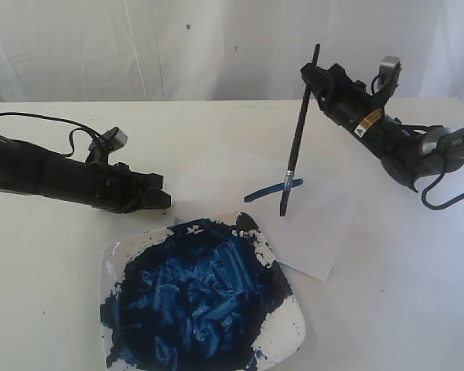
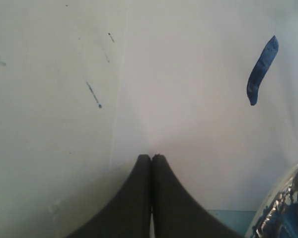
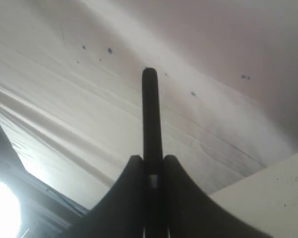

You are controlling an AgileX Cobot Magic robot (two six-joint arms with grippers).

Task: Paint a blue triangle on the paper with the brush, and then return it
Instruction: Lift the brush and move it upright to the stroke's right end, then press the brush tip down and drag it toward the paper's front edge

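At two o'clock on the table, the right gripper pinches the brush close to the top of its black handle, with a short length of handle sticking out past the fingers toward twelve o'clock. From that grip the brush hangs nearly upright, leaning a little, its bristles at about seven o'clock of the gripper and well below it, over the paper. Whether the tip touches the sheet cannot be told. One blue stroke lies on the paper, running from eight o'clock up toward two o'clock and passing behind the silver ferrule. The paper lies near the middle of the table, and at its seven o'clock the plate of dark blue paint meets its edge. The left gripper sits at the paper's nine o'clock edge, fingers pressed together with nothing between them, well apart from the brush
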